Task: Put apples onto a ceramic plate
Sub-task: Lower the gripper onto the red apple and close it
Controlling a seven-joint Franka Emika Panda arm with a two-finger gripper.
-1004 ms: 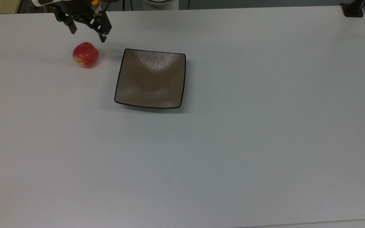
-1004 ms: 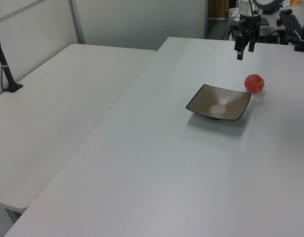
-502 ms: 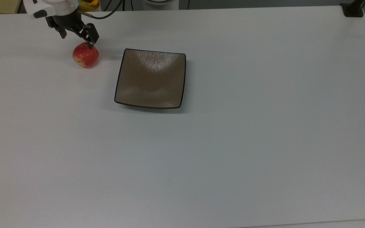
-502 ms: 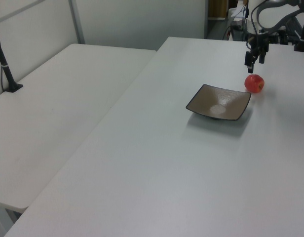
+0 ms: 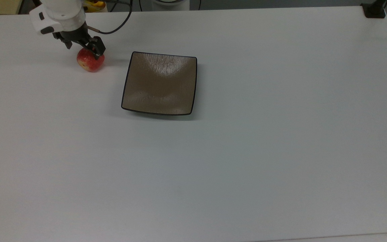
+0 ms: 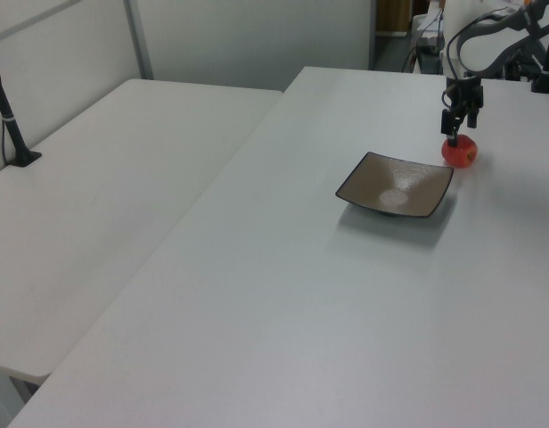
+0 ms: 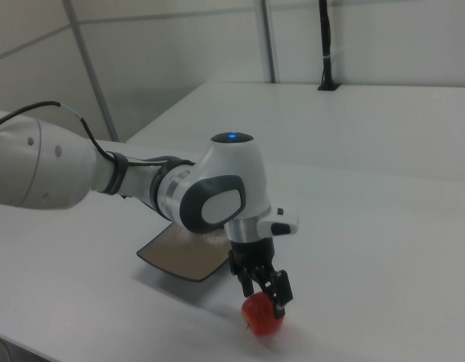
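Apple point(image 5: 90, 62) on table point(image 5: 247, 151), at the top view's left of plate point(image 5: 160, 84).

Table point(image 5: 247, 161): smooth, matt white surface, laminate-like, with soft diffuse reflections only.

Ceramic plate point(image 5: 160, 84): glazed brown-taupe ceramic, glossy; bright highlights sit in the shallow centre in the left view and along its far side in the top view. A fine streaked texture shows in the glaze. Its thin rim is darker, near black.

Apple point(image 5: 90, 62): red skin with a yellowish patch, slightly bumpy, a dull sheen rather than a polish.

Gripper point(image 7: 266, 292): black, matt fingers, plastic or coated metal; cannot tell which.

Arm point(image 7: 217, 188): smooth white moulded shell, semi-gloss, with grey matt joint panels.

Cable point(image 5: 119, 23): black, smooth sheath.
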